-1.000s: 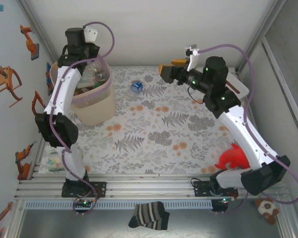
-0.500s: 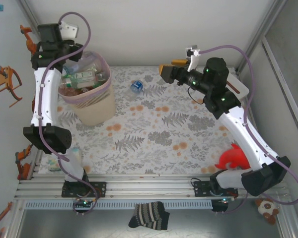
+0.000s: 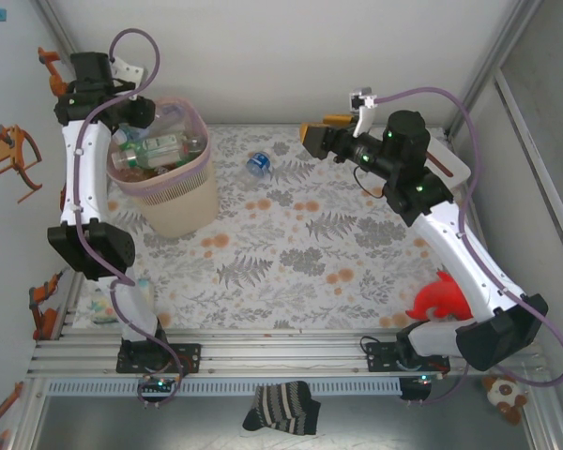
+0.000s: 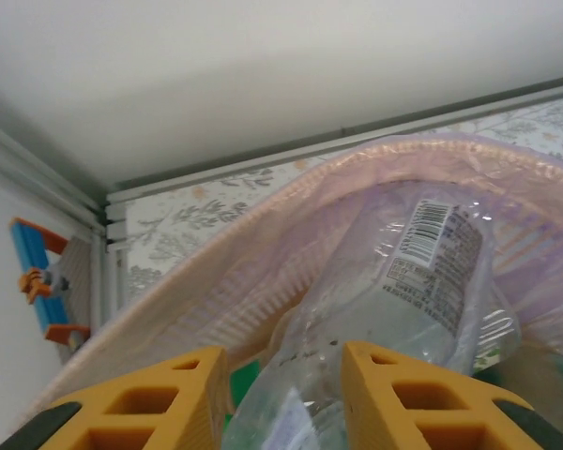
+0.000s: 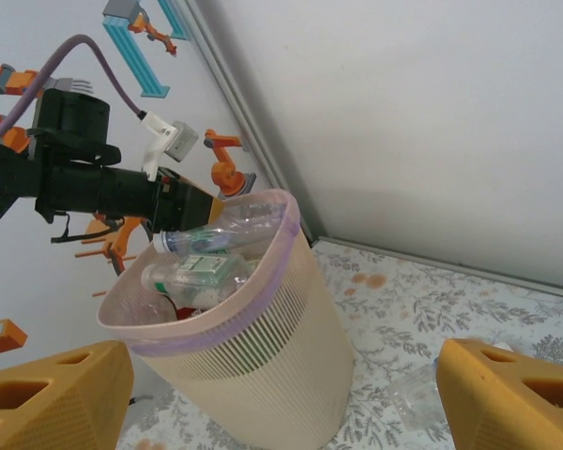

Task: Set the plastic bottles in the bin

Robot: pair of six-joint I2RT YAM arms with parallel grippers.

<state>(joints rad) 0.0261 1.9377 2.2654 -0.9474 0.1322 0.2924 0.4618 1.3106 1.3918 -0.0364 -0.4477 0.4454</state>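
At the bin's far-left rim: we find the left claw [image 4: 281,352], reaching in at a downward slant over the edge of the bin [image 3: 186,208].
Left claw: its fingers are drawn in close on either side of a clear bottle [image 4: 408,281], which fills the gap between them. We read that as a clamp on the bottle's near end.
Why held so: the bin looks heaped to its rim, so we judge the bottle has to be laid across the top of the pile [image 3: 158,148] rather than dropped deep.
Clear bottle, place: over the bin's mouth, on or just above the pile.
Clear bottle, axis: it runs away from the claw toward the opposite rim, up and right in the left wrist view, barcode label facing up. We cannot tell which end bears the cap.
Right claw [image 3: 312,134]: fingers wide apart and empty, held high over the far bench [image 3: 291,253] and facing the bin. We take this as waiting clear of the left arm.
Loose bottle [image 3: 256,163]: on the bench between bin and right claw, apart from both, and too small for us to read its axis.
Left to do: we judge the loose bottle comes next.
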